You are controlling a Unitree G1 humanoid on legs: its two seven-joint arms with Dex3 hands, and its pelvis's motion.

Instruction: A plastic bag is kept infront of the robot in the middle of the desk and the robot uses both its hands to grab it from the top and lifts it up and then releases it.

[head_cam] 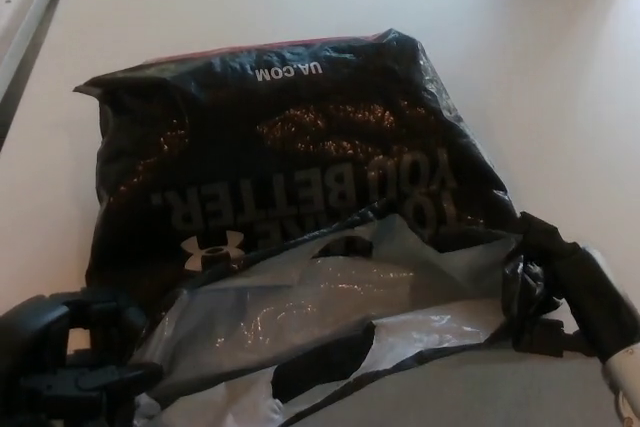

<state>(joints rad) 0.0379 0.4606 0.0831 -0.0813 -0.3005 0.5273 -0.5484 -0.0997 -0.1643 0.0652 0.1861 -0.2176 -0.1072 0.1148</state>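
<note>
Head view shows the plastic bag (300, 197) lying in the middle of the pale desk (520, 37), straight ahead of the robot. It is black with white lettering and a small logo, and its grey open top with the cut-out handle hole points toward the robot, near the bottom of the picture. Its long axis runs roughly left to right across the desk, with the closed bottom edge at the far side.

What the lift turns on is that the mouth of the bag sits between the two hands, one at each near corner. The left hand (70, 362) is at the lower-left corner, touching or just beside the crumpled edge. Its thick black fingers (105, 379) are curled in toward the plastic, but whether they actually pinch it cannot be told from here. The right hand (545, 292) comes in low from the right, and its fingers look closed on a bunched fold of the bag's near-right corner, so this hand appears to hold it.

Both hands sit low, about level with the top edge, neither clearly nearer than the other. By my reading the grab is under way and the lift has not yet begun, since most of the bag rests flat on the desk.
</note>
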